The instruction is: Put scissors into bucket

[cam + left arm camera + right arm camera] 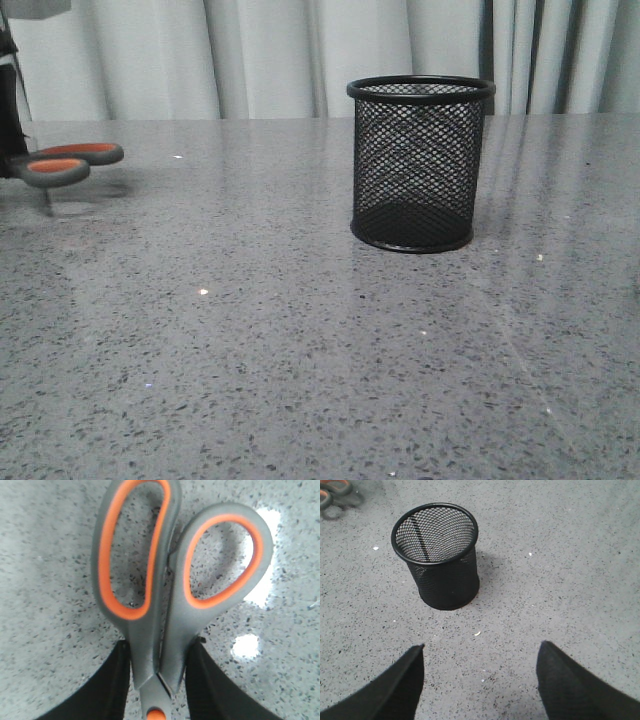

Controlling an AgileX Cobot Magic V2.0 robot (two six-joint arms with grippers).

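At far left of the worktop [300,350], the scissors [68,162] poke in from the frame edge, handles only, apparently lifted a little since a shadow lies below them. Left wrist view: left pincer [159,680] clamped on the scissors [165,605] at the neck, just below the two loops and above the orange pivot dot, one dark finger each side touching the grey plastic. Blades not visible in any view. Bucket [421,165] stands upright mid-right on the worktop, well apart from the scissors, mouth open, looks empty through the mesh. Right pincer [480,680] hovers above the worktop, fingers spread wide, holding nothing; bucket [437,555] ahead of it, scissors loops [335,497] in the far corner of that view.

Handling, my guess: scissors rigid, moderate weight, blade end probably heavier, so they may pivot in a neck grip. Smooth plastic handles, a bit slippery. Neck hold is sensible: narrow, near balance, leaves the blades free to go in point-first. Bucket is light wire mesh, likely tips or slides if knocked on the rim; drop-in should be near vertical and centred.

Counts: one pair of scissors, one bucket, two pincers. Nothing else on the worktop.
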